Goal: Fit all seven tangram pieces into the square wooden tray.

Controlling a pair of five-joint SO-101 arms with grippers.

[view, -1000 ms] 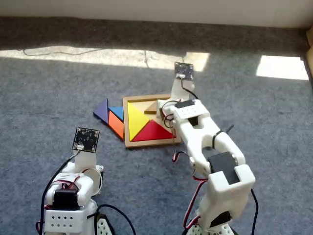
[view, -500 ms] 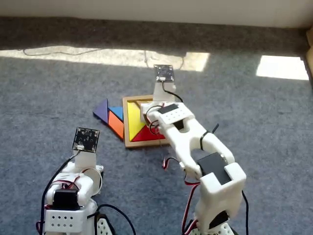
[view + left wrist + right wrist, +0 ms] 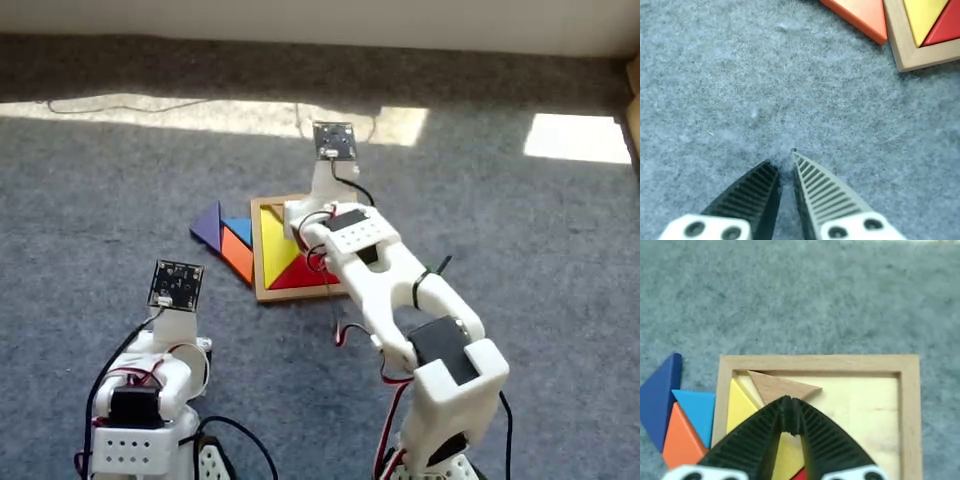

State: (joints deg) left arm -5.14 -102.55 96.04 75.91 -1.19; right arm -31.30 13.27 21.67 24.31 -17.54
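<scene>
Right hand (image 3: 789,412) over wooden tray (image 3: 910,405)
Clenched; tan triangle (image 3: 782,386) lies just beyond its tips (beside the yellow piece (image 3: 740,407)).

I find no word, number, label or sign that I can read. The wooden tray (image 3: 820,361) is plain wood on its rim and floor, and the tangram pieces (image 3: 740,410) are flat colour with no print on them. The small circuit board (image 3: 334,141) on my right wrist and its twin (image 3: 177,284) on my left wrist carry tiny marks, too small to make out.
</scene>
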